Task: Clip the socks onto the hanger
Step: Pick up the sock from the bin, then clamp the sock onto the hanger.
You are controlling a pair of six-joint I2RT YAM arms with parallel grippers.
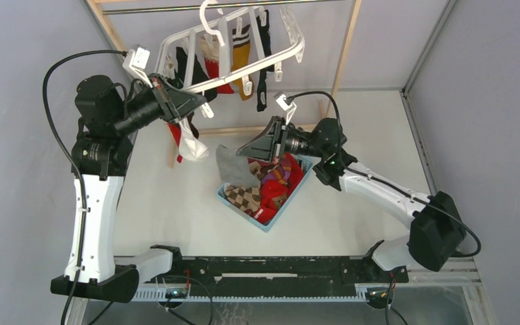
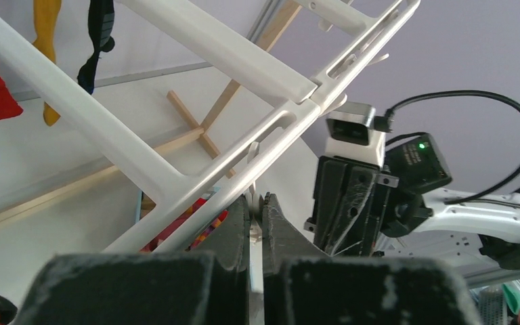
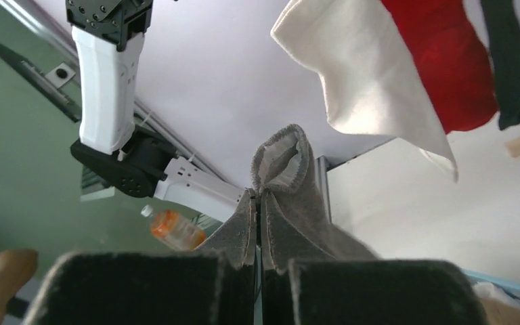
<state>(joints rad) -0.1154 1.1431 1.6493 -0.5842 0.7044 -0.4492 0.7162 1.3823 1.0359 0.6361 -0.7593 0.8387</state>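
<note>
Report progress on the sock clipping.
Done: mustard sock, black sock and others hang from the hanger. In hand: right end effector is shut on a grey sock by the basket; left end effector pinches a clip on the hanger's edge. Left: a pile of socks in the basket.

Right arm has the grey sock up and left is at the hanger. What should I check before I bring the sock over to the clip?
1. The right gripper is shut on the grey sock: ok.
2. Sock cuff sticks out past the fingertips, ready to feed: ok.
3. The left gripper is shut on a white clip under the hanger: ok.
4. Clip mouth opened by that squeeze: cannot tell, it is hidden between the fingers.
5. Sock tail lifted clear of the basket: cannot tell; the top view shows it over the basket's corner.
6. Sock at the clip: not ok, the two grippers are apart.
</note>
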